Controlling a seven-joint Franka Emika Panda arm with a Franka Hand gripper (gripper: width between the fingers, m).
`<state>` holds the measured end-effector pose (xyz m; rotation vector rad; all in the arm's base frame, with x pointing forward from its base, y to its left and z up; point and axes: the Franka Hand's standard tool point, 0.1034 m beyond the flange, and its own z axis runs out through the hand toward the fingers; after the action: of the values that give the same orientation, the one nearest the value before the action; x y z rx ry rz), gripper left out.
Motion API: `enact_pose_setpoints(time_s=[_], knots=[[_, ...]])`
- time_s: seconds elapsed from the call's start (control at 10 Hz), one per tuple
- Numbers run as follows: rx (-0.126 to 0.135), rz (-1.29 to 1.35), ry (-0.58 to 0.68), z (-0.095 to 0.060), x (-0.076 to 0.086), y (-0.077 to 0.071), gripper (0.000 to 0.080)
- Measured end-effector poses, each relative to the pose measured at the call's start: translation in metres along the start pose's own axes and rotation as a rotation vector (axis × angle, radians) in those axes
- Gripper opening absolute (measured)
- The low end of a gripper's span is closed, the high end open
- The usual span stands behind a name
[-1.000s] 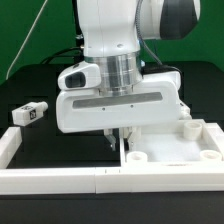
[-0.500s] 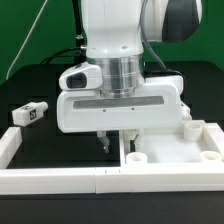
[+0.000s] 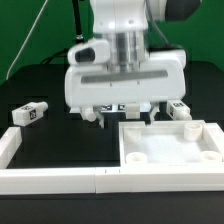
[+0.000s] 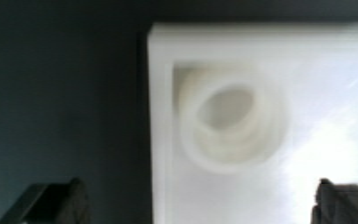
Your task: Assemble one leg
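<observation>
Exterior view: the gripper [image 3: 120, 117] hangs over the far edge of the white square tabletop [image 3: 170, 150], fingers spread wide with nothing between them. The tabletop lies flat on the black table [image 3: 50, 145], tucked into a corner of the white border rail [image 3: 60, 180], with round sockets [image 3: 137, 157] at its corners. One white leg [image 3: 29, 114] lies well apart toward the exterior view's left, its black-and-white marker tag too small to read. A second leg [image 3: 180, 109], also tagged, lies just behind the tabletop. Wrist view, blurred: one socket [image 4: 229, 118] in the tabletop [image 4: 318, 60] sits straight below, dark fingertips [image 4: 51, 200] far apart, holding nothing
</observation>
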<state>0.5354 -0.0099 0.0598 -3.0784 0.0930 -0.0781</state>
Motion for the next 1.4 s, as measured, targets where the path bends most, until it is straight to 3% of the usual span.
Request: enact_pose_setpoints(time_s=[0.1,0.2,0.3,0.4,0.5,0.7,0.9,1.4], knots=[[0.002,0.037,0.014,-0.010,0.007,0.001,0.0646],[0.010,0.033,-0.036,-0.004,0.000,-0.001,0.0649],[0.034,0.036,-0.148,-0.004,-0.005,-0.005,0.0649],[0.043,0.053,-0.195,-0.006,-0.003,-0.009,0.0649],[0.047,0.076,-0.299,-0.007,-0.020,-0.021,0.0649],[0.021,0.024,-0.437,-0.007,-0.054,-0.035,0.0649],[-0.003,0.014,-0.590,-0.001,-0.072,-0.023,0.0649],[0.005,0.020,-0.896,0.007,-0.080,-0.024,0.0649]])
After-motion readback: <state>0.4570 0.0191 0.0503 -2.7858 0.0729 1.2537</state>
